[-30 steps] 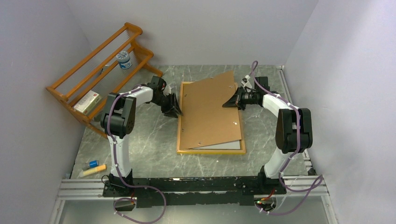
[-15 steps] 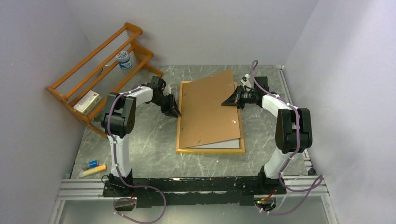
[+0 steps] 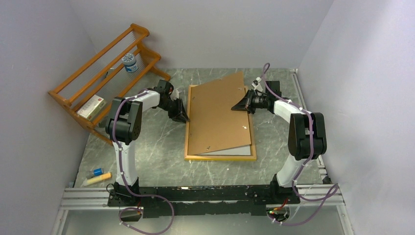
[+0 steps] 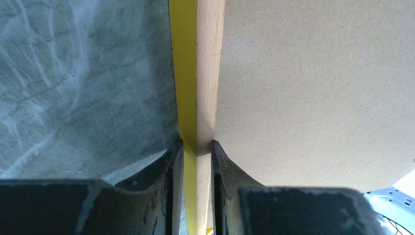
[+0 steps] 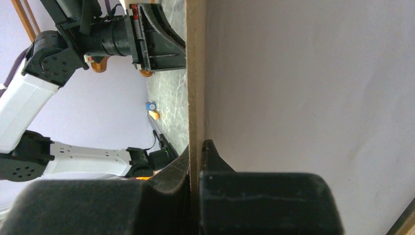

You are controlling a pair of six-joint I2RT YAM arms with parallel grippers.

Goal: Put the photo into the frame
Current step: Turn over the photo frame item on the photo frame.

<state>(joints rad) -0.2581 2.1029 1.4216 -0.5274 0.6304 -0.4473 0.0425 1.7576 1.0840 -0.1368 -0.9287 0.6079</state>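
Observation:
The frame (image 3: 192, 147) lies flat on the table with its wood-orange back up. My left gripper (image 3: 184, 117) is shut on its left rail, which shows yellow and pale wood between the jaws in the left wrist view (image 4: 196, 143). A brown hardboard panel (image 3: 218, 115) lies askew over the frame. My right gripper (image 3: 236, 107) is shut on the panel's right edge (image 5: 195, 98) and holds that side raised. The photo (image 3: 231, 152) shows only as a white strip under the panel's near edge. A pale surface (image 5: 303, 98) beside the panel may be its white back. Its picture side is hidden.
An orange-brown slatted wooden rack (image 3: 105, 73) stands at the back left with a small tub (image 3: 129, 62) and a box (image 3: 91, 107) on it. Two small tubes (image 3: 98, 175) lie at the near left. Walls close in on both sides.
My right gripper has shifted slightly left with the hardboard panel, so the panel's near right corner now sits a little further inside the frame. The left arm has not moved.

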